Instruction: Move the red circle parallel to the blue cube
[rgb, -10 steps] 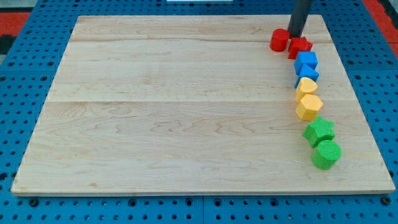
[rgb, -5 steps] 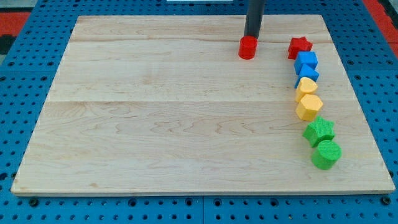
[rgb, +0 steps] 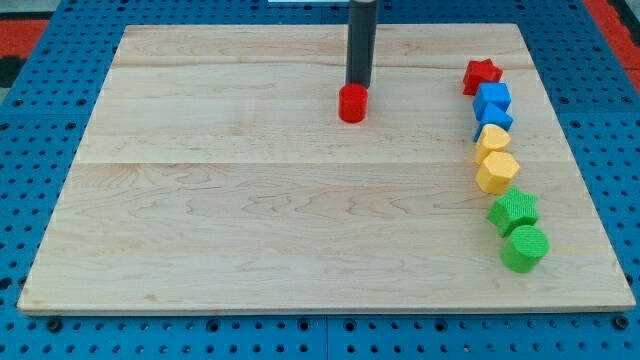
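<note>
No gripper on rig; rod ends in my tip (rgb: 357, 86), nothing grasped. Tip touches top edge of red circle (rgb: 351, 103), just above it in view. Red circle on surface (rgb: 240, 200), upper middle, well apart to view's left of blue cube (rgb: 493, 97). Red star (rgb: 481, 73) just above blue cube. No legible writing.

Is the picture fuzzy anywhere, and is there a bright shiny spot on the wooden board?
Camera view: sharp all over, the wooden board shows its grain clearly; lighting is even with no bright glare spot; shadows are soft and small; my tip sits just above the red circle, neither one blurred.
</note>
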